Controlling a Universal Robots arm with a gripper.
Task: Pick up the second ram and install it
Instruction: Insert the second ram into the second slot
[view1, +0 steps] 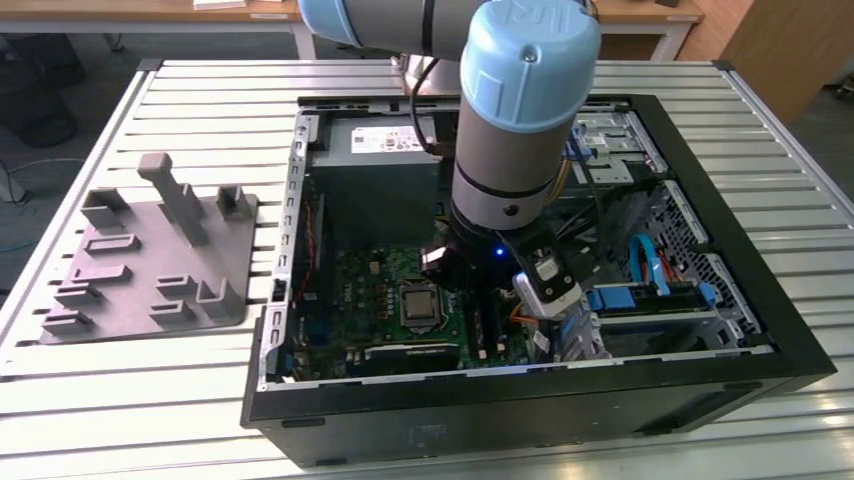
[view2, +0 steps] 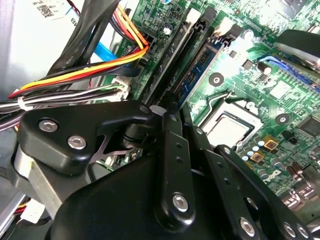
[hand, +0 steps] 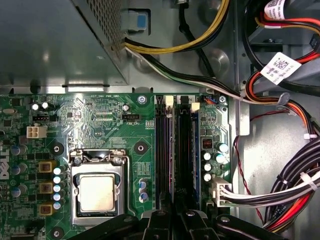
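The gripper hangs inside the open computer case, at about 5 o'clock from the grey power supply in the exterior view, low over the motherboard. In both wrist views it sits right at the end of the long black memory slots. Its jaws look drawn near each other, but I cannot tell whether they grip anything. A thin blue-green strip with dark chips stands on edge along the slot row, beside the empty black slots. I take this for the ram, though I cannot say whether it is fully seated. Such a board should be light and stiff, yet fragile. It is best held by its long flat faces near the top edge, clear of the contact edge, and pressed straight without twisting. The grey holder block lies at 9 o'clock from the case. A white label with a square code hangs on a cable and another sits on the power supply. I leave their print unread.
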